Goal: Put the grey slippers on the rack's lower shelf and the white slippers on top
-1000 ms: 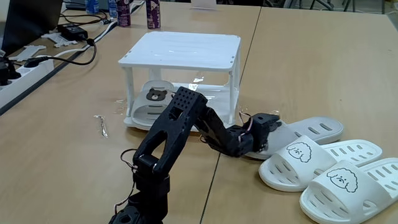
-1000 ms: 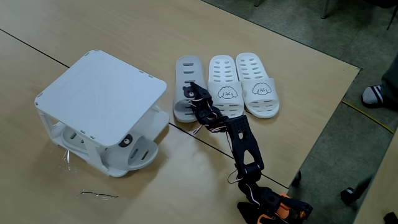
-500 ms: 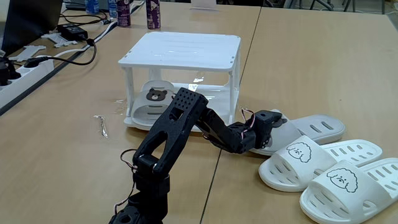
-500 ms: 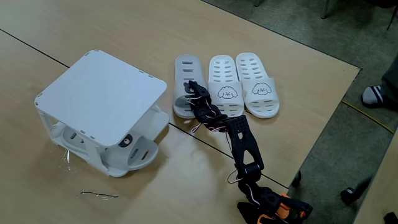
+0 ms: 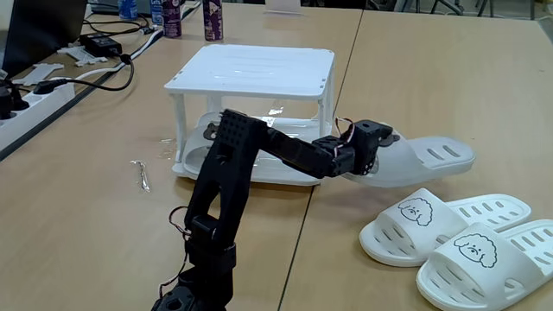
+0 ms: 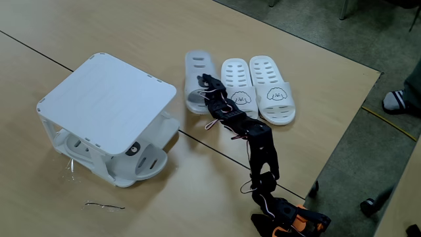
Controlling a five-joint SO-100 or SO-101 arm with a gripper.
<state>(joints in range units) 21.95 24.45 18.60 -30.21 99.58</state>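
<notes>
Since half a second ago the arm has lifted and stretched toward 1 o'clock in a fixed view, raising the loose grey slipper (image 5: 415, 161) so its heel end now tilts off the table (image 5: 104, 225) instead of lying flat beside the white pair. Black gripper (image 5: 373, 149) is clamped on that slipper at its strap end, and the sole hangs out to 3 o'clock from the claw. From the high fixed view the same gripper (image 6: 205, 87) sits at the strap of the grey slipper (image 6: 196, 72), which has been lifted off the table and is now held a little apart from the white slippers (image 6: 255, 89). Those two lie side by side on the table, dog faces up, at 3 o'clock from the claw; in the low fixed view the white slippers (image 5: 458, 242) rest at 5 o'clock from it, near the right edge of the picture. At 9 o'clock from the gripper stands the rack (image 5: 252, 71), smooth top bare, and the second grey slipper (image 6: 146, 160) lies on the lower shelf (image 5: 285, 169), its bear emblem showing between the posts. A bent piece of wire (image 5: 142, 174) lies on the table at 8 o'clock from the rack
</notes>
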